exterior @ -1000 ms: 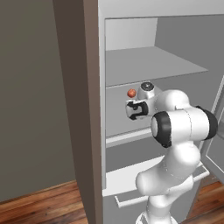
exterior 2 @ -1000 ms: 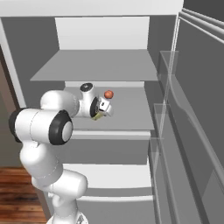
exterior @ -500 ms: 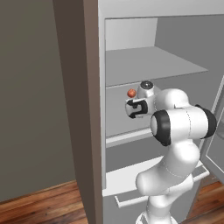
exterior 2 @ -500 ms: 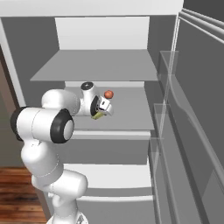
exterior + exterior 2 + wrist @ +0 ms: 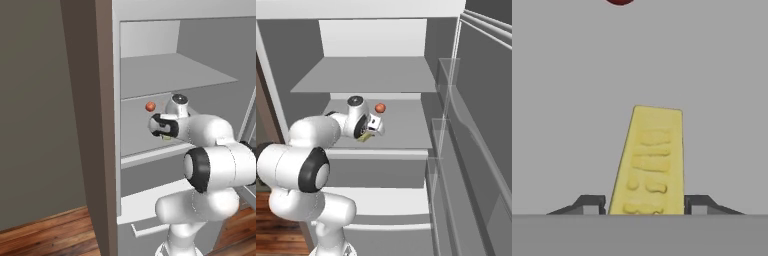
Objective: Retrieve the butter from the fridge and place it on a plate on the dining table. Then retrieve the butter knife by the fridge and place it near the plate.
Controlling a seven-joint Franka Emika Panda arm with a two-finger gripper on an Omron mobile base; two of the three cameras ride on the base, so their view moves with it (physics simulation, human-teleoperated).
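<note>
The butter (image 5: 652, 160), a small yellow stick, stands between my two dark fingertips in the hand view, and each fingertip presses against one of its sides. My gripper (image 5: 646, 204) is shut on the butter. It reaches into the open fridge (image 5: 100, 125) over the middle shelf (image 5: 406, 130). A sliver of the butter (image 5: 363, 138) shows under the hand (image 5: 371, 127) in the right base view, and the butter (image 5: 166, 137) peeks out below the hand (image 5: 164, 125) in the left base view. The plate, the dining table and the butter knife are out of view.
A small red-orange lump (image 5: 150, 106) lies on the same shelf just beyond the hand, also the lump (image 5: 380, 107). Another shelf (image 5: 366, 75) hangs above. The open door with clear bins (image 5: 456, 120) stands at the right. A lower drawer (image 5: 150, 200) and wooden floor (image 5: 50, 235) lie below.
The hand has drawn back slightly toward the front of the shelf with the butter between its fingers. The red-orange lump has stayed put.
</note>
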